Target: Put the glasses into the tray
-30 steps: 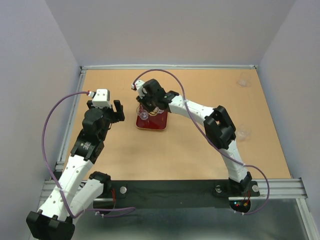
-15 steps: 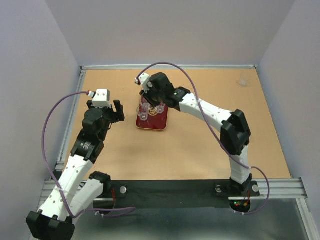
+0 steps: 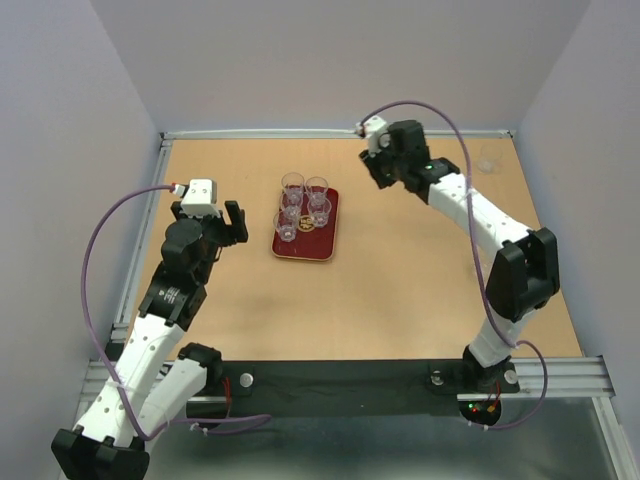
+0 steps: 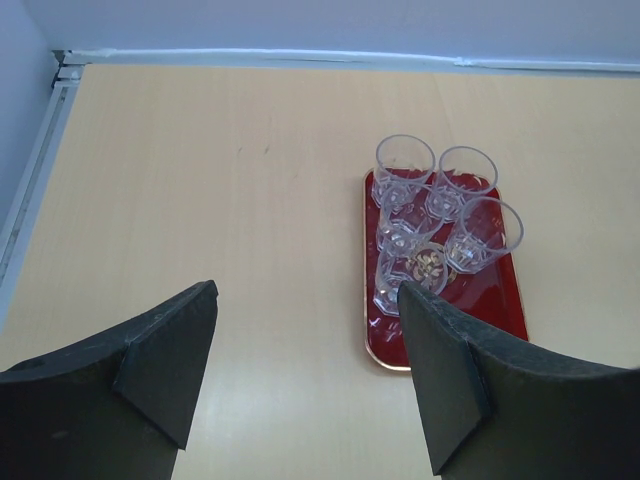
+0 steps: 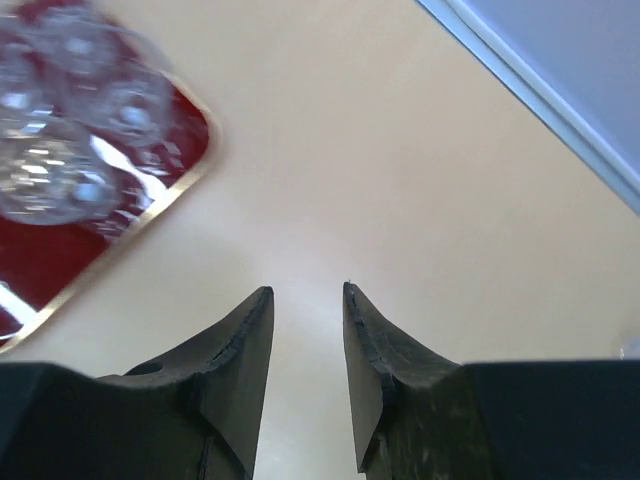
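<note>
Right tool (image 5: 306, 290): fingers a narrow gap apart, nothing between them, over bare desk (image 3: 400, 290) near the far right corner of the tray (image 4: 495, 310). Left tool (image 4: 305, 290): fingers wide apart, empty, facing the tray from its left. Five glasses (image 4: 404, 165) stand on the tray, bunched on its far half, several touching or nearly so. A sixth glass (image 3: 487, 162) shows only faintly near the desk's far right corner, well apart from the tray. Risks noted: that glass is hard to see against the wood, so a grasp could land off-centre and tip it. The right tool's gap looks too narrow to take it. Setting it down against the tight cluster could topple a neighbour, so the bare near half is judged safer. Orientation: the tray's long axis runs from the robot toward the far wall, slightly skewed. All glasses stand upright, mouths up.
</note>
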{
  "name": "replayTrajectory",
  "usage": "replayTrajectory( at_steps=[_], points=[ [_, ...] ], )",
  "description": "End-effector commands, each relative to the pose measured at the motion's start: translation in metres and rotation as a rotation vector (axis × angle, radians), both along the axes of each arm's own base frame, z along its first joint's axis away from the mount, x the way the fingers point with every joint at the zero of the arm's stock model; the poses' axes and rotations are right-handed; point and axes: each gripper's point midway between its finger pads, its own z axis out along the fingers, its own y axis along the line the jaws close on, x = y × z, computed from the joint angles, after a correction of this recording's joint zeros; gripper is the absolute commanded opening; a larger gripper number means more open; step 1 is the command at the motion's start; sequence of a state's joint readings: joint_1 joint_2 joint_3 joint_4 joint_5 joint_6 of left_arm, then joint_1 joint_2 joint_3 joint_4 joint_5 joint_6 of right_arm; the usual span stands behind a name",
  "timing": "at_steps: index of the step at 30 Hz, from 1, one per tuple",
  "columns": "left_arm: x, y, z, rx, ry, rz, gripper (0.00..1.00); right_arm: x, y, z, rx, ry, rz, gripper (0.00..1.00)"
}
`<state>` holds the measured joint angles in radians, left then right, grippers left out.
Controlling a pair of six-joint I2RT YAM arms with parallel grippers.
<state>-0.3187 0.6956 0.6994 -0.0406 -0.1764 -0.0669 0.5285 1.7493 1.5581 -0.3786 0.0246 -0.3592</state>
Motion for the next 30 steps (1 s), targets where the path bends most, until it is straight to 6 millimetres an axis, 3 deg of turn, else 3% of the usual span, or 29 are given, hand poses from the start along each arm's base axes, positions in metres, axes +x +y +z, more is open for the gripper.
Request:
replayTrajectory(
  at_steps=[1,2,3,6,8,9,10,11,12,15,16,17,18,19,20,22,30],
  points=[
    [0.001,-0.001,0.015,-0.013,-0.063,-0.008,0.84,0.028,-0.082,0.015,0.097,-0.005,-0.156,0.40],
    [0.001,-0.001,0.015,-0.012,-0.065,-0.008,0.84,0.032,-0.097,0.011,0.104,0.007,-0.186,0.40],
    [0.000,-0.001,0.016,-0.014,-0.068,-0.009,0.84,0.039,-0.125,0.008,0.113,0.013,-0.246,0.39],
    [0.000,-0.001,0.016,-0.016,-0.070,-0.011,0.84,0.052,-0.164,-0.003,0.126,0.035,-0.344,0.39],
    [0.000,-0.002,0.016,-0.015,-0.069,-0.012,0.84,0.064,-0.201,-0.010,0.144,0.048,-0.435,0.39],
    [-0.001,-0.002,0.017,-0.017,-0.072,-0.017,0.84,0.067,-0.212,-0.004,0.154,0.035,-0.460,0.39],
    [-0.001,-0.003,0.016,-0.018,-0.070,-0.018,0.84,0.073,-0.233,-0.016,0.151,0.055,-0.506,0.39],
    [-0.001,-0.003,0.016,-0.018,-0.070,-0.018,0.84,0.081,-0.245,-0.009,0.158,0.036,-0.530,0.39],
    [0.000,-0.003,0.016,-0.017,-0.072,-0.018,0.84,0.087,-0.264,-0.024,0.148,0.059,-0.574,0.39],
    [-0.001,-0.002,0.016,-0.018,-0.072,-0.015,0.84,0.104,-0.292,-0.023,0.113,0.028,-0.631,0.40],
    [-0.001,-0.002,0.017,-0.017,-0.073,-0.014,0.84,0.110,-0.302,-0.037,0.081,0.045,-0.644,0.40],
    [-0.001,-0.002,0.017,-0.017,-0.073,-0.015,0.84,0.113,-0.311,-0.041,0.050,0.042,-0.671,0.40],
    [0.000,-0.002,0.016,-0.018,-0.072,-0.013,0.84,0.121,-0.317,-0.031,0.040,0.013,-0.680,0.40],
    [0.000,-0.002,0.015,-0.017,-0.069,-0.013,0.84,0.126,-0.320,-0.044,0.023,0.029,-0.685,0.40],
    [0.001,-0.002,0.014,-0.014,-0.065,-0.014,0.84,0.133,-0.324,-0.034,0.009,-0.002,-0.689,0.40],
    [0.001,-0.002,0.013,-0.013,-0.062,-0.012,0.84,0.140,-0.327,-0.033,-0.006,-0.015,-0.693,0.40],
    [0.003,-0.002,0.010,-0.008,-0.050,-0.006,0.84,0.162,-0.347,-0.058,-0.111,-0.011,-0.723,0.40]
  ],
)
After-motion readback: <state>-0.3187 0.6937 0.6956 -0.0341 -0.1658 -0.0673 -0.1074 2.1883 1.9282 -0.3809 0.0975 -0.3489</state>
